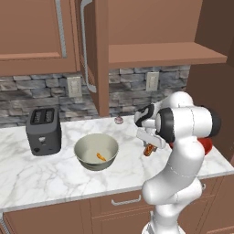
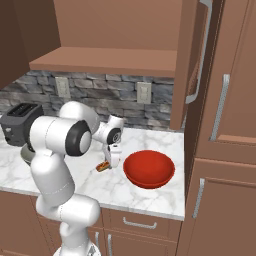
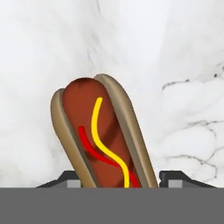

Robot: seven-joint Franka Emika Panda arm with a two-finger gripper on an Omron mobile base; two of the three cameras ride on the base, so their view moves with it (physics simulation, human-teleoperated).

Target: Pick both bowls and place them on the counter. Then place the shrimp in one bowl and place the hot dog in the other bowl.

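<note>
hot dog [image 3: 103, 131]: lower end cut off at bottom of hand view; in left base view mostly visible below gripper
red bowl [image 1: 206, 145]: largely hidden behind arm in left base view
jaws: contact with bun not discernible
toaster [image 2: 17, 125]: partly behind arm, cut by edge

white marble counter [image 1: 27, 176] under wood cabinets, dark toaster [image 1: 44, 130] at left, grey-beige bowl [image 1: 96, 151] mid-counter with 1 tiny orange shrimp [image 1: 101, 156] inside, gripper [image 1: 150, 147] low over the hot dog [image 1: 148, 150], red bowl [image 1: 206, 145] peeking behind the arm, small pinkish bulb [image 1: 119, 120] near the backsplash
</note>
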